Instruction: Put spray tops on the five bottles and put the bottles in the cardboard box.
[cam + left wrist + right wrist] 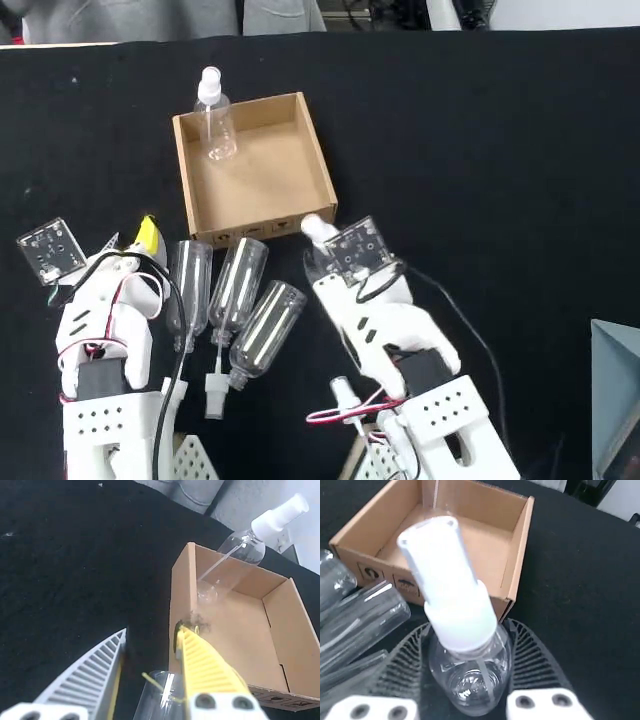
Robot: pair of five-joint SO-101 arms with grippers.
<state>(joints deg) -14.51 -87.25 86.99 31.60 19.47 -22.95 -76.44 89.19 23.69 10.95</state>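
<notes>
Right gripper (470,642) clamped on a capped bottle (469,680), held just off the near corner of the box (262,178). Left gripper (152,635) fingers spread, just outside the box, with nothing between them. Second capped bottle (216,122) leans in the box's far corner; three bare bottles (238,285) lie between the arms, loose top (215,385) beside them

robotics lab bench: black-clothed table (520,130), loose wires (330,415) on arms.

Cardboard box (270,175), capped bottle (216,125) leaning in its corner, three uncapped bottles (238,285) lying alongside, capped fifth bottle (465,677) in right claw (468,626)
</notes>
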